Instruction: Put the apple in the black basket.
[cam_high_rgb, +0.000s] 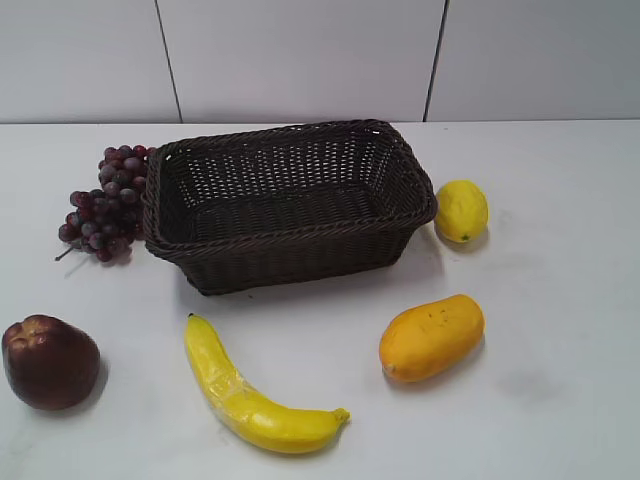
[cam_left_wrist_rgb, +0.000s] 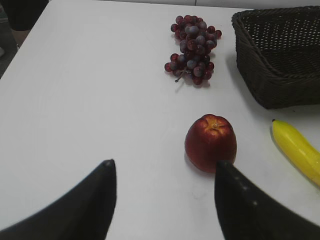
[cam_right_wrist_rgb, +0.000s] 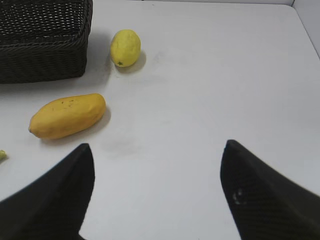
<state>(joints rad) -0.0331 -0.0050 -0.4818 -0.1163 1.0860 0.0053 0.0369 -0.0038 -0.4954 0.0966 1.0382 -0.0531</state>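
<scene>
One apple (cam_high_rgb: 50, 361), one black basket (cam_high_rgb: 290, 205), one grape bunch (cam_high_rgb: 105, 203), one banana (cam_high_rgb: 255, 392), one lemon (cam_high_rgb: 461, 210), one mango (cam_high_rgb: 431, 336).

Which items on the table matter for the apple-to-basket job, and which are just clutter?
Belongs to the job:
- apple, on the table ahead of the open left gripper
- black basket, nothing in it

Just lying about:
- grapes, against the basket's left side
- banana
- mango
- lemon
- right gripper, open over bare table
</scene>
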